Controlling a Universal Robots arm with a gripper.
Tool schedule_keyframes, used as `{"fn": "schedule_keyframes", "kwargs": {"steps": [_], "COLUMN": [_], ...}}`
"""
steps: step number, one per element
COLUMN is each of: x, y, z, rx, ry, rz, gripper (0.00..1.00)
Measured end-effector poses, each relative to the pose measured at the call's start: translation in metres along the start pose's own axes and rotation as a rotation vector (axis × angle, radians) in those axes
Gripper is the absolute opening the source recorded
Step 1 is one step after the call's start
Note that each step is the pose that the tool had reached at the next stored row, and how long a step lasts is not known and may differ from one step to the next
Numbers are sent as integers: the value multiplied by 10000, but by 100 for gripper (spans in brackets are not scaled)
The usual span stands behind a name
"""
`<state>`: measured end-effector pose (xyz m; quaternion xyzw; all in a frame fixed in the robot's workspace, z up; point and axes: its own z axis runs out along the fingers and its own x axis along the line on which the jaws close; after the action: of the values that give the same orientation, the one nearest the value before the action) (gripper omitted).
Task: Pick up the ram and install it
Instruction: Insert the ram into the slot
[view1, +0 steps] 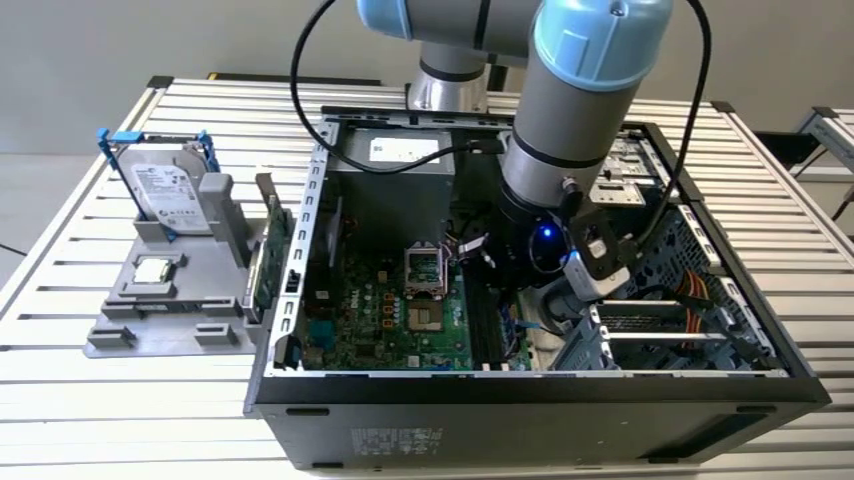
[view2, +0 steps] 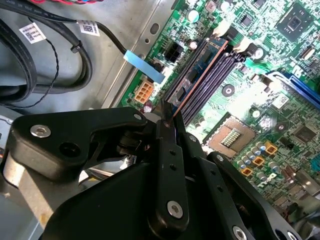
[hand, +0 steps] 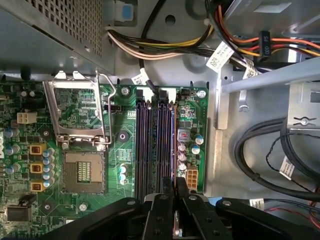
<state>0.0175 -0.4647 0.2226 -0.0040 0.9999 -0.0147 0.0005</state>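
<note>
Gripper (view2: 167, 125): we see its black fingers (hand: 181, 187) drawn together, clamped on the near end of the ram (view2: 200, 70).

Ram: seated edge-on in the outermost of the motherboard slots (hand: 142, 145), running toward 12 o'clock from the fingertips in the first wrist view.

Computer case (view1: 287, 300): open, holding the motherboard (view1: 387, 310), the empty processor socket (hand: 84, 172) and bundled cables (hand: 165, 47).

Cable tags: print unreadable to us.

Inside the open computer case (view1: 320, 200), the gripper (view2: 167, 122) sits low over the memory slots (hand: 150, 145), with the ram (view2: 197, 70) in the outer slot. Black cables (view2: 45, 75) crowd the upper left of the second wrist view. The CPU socket (hand: 82, 172) area at the first wrist view's left lies open. On the tabletop (view1: 80, 400), the hard drive (view1: 171, 195) stands well apart.
</note>
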Motion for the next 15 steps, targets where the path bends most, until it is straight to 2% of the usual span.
{"fn": "schedule_keyframes", "kwargs": {"steps": [15], "x": [1], "y": [16], "z": [50], "rx": [-2], "ry": [6], "rz": [0], "gripper": [0]}}
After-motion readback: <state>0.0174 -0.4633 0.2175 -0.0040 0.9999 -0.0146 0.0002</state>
